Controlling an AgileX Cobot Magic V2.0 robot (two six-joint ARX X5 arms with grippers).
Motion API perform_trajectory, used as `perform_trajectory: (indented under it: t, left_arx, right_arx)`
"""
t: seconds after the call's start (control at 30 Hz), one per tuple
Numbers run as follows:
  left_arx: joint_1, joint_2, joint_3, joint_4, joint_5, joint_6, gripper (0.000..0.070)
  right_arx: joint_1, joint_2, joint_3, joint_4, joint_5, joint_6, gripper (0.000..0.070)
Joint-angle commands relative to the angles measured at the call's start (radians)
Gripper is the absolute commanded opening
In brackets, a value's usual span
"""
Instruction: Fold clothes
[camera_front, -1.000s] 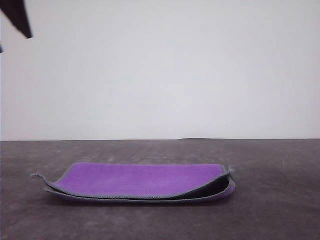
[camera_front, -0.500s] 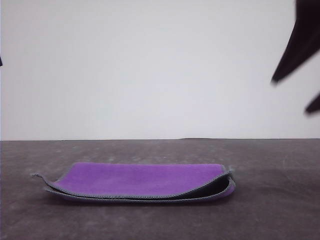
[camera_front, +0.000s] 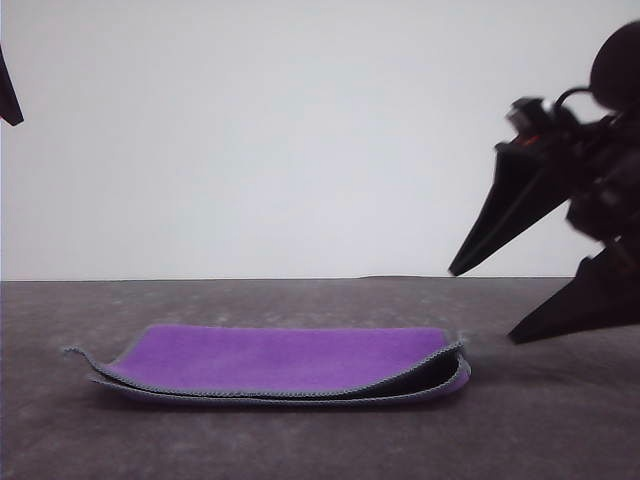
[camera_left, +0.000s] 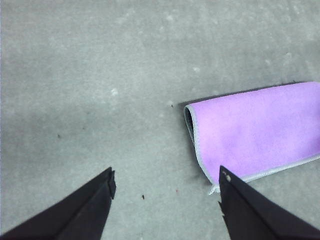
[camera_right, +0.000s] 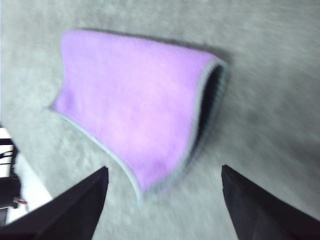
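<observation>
The clothes are one small cloth (camera_front: 280, 365) lying folded in half on the table, purple face up, with its dark inside showing at the open right end. My right gripper (camera_front: 485, 305) hangs open just right of that end, a little above the table. In the right wrist view the cloth (camera_right: 130, 115) lies beyond the open gripper (camera_right: 164, 172), blurred. My left gripper (camera_left: 166, 177) is open over bare table, and the cloth's left edge (camera_left: 255, 130) lies beside one finger (camera_left: 240, 205). Nothing is held.
The grey table (camera_front: 560, 420) stretches around the cloth, with a plain white wall behind it. A dark sliver of the left arm (camera_front: 8, 95) shows at the upper left edge of the front view.
My right gripper has come down from the upper right toward the cloth's right end. The left arm's sliver has shifted lower at the left edge. The cloth has not moved.
</observation>
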Motion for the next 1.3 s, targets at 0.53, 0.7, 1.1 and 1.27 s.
perform_trajectory:
  t: [0.53,0.7,1.1,1.27]
  left_arx:
    - [0.001,0.006,0.008,0.006,-0.002,-0.004,0.0399]
    - [0.001,0.006,0.008,0.004,-0.002,-0.004,0.0399]
    - [0.001,0.006,0.008,0.003,-0.002,-0.004,0.0399]
    - [0.001,0.006,0.008,0.004,-0.002,-0.007,0.0399]
  right_arx:
    - [0.094,0.165,0.007,0.182,0.014,0.126,0.0451]
    - [0.111,0.167,0.007,0.217,0.017,0.151,0.0399]
    - [0.113,0.167,0.007,0.242,0.039,0.138,0.0004]
    - [0.153,0.167,0.011,0.308,0.025,0.182,0.0004]
